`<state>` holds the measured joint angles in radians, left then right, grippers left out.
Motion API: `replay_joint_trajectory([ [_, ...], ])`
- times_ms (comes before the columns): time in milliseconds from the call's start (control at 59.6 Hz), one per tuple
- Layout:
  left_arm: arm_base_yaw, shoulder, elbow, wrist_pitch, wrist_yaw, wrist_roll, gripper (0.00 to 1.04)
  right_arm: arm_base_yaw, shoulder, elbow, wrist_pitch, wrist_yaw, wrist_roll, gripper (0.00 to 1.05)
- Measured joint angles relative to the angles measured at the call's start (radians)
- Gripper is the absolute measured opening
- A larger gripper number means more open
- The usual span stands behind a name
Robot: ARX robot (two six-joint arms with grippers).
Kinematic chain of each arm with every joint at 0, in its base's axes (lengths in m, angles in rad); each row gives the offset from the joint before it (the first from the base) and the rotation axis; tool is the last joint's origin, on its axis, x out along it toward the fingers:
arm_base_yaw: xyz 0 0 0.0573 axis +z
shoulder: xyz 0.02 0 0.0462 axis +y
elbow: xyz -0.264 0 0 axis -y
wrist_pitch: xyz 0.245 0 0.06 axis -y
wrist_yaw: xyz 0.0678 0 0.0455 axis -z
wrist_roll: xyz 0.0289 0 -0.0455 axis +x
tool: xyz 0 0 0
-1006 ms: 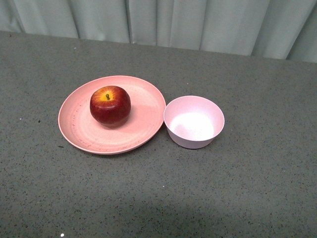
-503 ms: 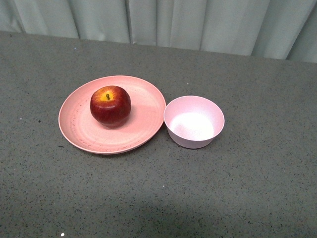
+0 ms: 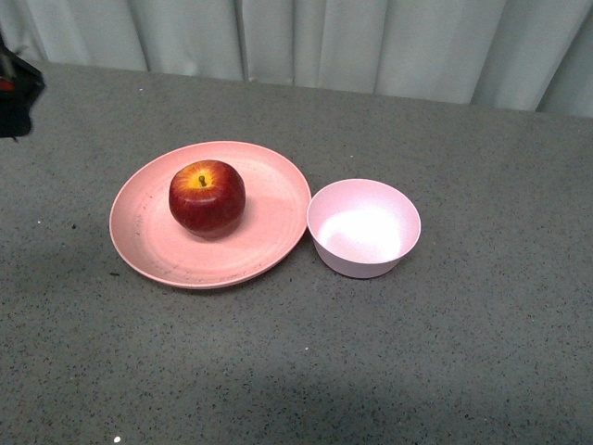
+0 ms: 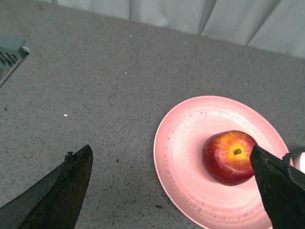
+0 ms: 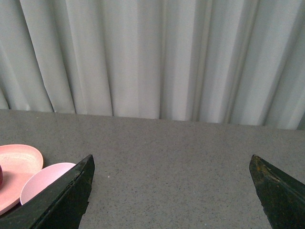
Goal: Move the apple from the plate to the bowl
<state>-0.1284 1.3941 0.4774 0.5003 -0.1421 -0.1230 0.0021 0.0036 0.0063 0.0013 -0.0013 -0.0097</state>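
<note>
One apple [image 3: 207, 197] sits stem up on the plate [image 3: 269, 222], a little toward the plate's left half, untouched, so the transfer has not yet begun. The bowl [image 3: 357, 264] stands empty just off the plate's right edge; whether its rim touches the plate I cannot tell. That closeness probably serves the task, since the fruit need only be carried a short way over the plate's right rim. The left gripper [image 4: 170, 151] hangs above the table [image 3: 445, 352] off the plate's left side, its two dark fingers [image 4: 57, 191] spread wide with nothing between them. Its wrist camera looks down past them at the apple on the plate. I judge this wide spread to be readiness for a round, glossy fruit that needs a broad straddle before closing. The right gripper [image 5: 171, 160] is likewise wide apart and empty. It is held well away on the plate's right, beyond the bowl, and faces the curtain [image 3: 371, 42]. This likely keeps it out of the carrying path.
</note>
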Motion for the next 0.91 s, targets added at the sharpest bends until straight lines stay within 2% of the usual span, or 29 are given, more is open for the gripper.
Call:
replay_joint_trajectory([
  [117,-0.013,0.180,0.115,-0.025,0.033,-0.006,0.98,0.000,0.000,0.000,0.000,0.000,0.000,0.95],
  [319,-0.033,0.317,0.229,-0.042,0.057,-0.013,0.98,0.000,0.000,0.000,0.000,0.000,0.000,0.95],
  [537,-0.058,0.397,0.313,-0.071,0.070,-0.015,0.98,0.000,0.000,0.000,0.000,0.000,0.000,0.95],
  [704,-0.092,0.440,0.356,-0.090,0.145,-0.039,0.98,0.000,0.000,0.000,0.000,0.000,0.000,0.95],
  [906,-0.151,0.502,0.393,-0.130,0.167,-0.029,0.98,0.000,0.000,0.000,0.000,0.000,0.000,0.95],
])
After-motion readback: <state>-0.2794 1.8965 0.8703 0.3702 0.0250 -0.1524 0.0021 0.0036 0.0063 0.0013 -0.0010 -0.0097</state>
